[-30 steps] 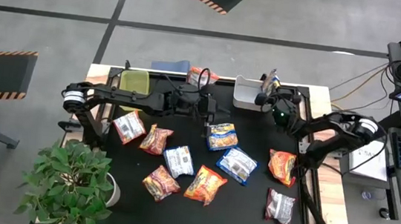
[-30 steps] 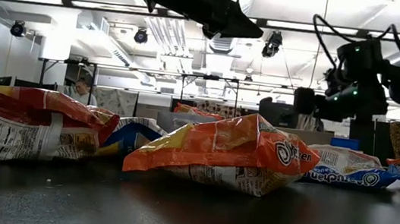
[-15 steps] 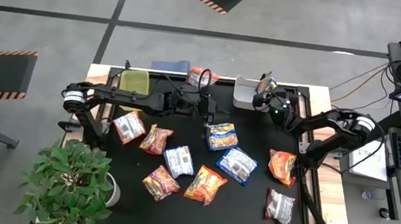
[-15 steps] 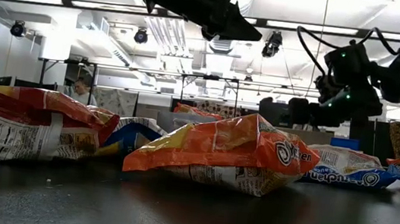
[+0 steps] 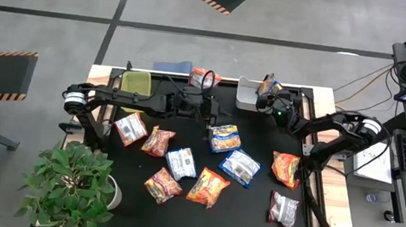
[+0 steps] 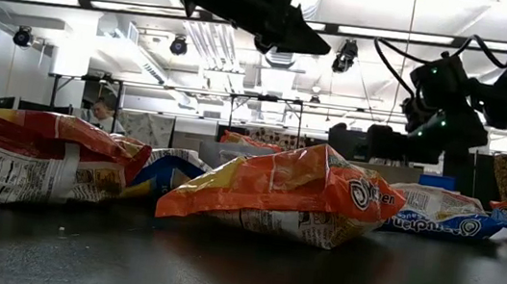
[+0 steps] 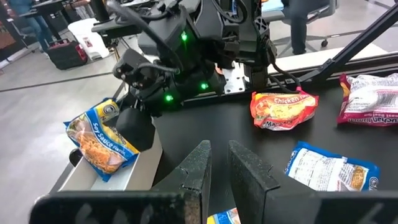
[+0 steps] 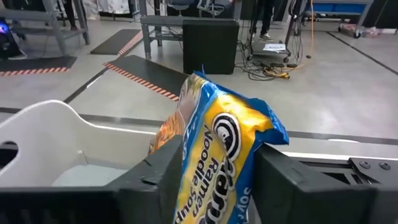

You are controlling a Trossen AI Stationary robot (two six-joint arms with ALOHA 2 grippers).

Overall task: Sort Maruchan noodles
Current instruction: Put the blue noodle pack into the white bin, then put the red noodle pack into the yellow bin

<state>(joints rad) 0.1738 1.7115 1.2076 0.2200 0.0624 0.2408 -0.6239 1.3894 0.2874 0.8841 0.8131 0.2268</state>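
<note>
Your right gripper sits at the upper right of the overhead frame, at the right edge of the white bin. A blue-and-yellow packet stands upright between its two dark fingers; in the right wrist view the fingers flank the packet closely, but you cannot tell whether they are pinching it or have just let go. From the left wrist view, that same packet hangs at the bin's rim, tilted over the opening.

Your left gripper is near the middle of the overhead frame, raised above the black table, just left of another blue-and-yellow packet. Its fingers stand nearly together with a narrow slit between them, and nothing is in them.

The rest of the packets lie scattered over the table in the overhead view: a white-and-blue one right of centre, an orange one and a silver-and-red one toward the right edge, an orange one at lower centre, and a group of reddish and silver ones at centre left. One more reddish packet sits at the top edge, between the green bin and the white one.

A potted plant fills the lower left corner.
</note>
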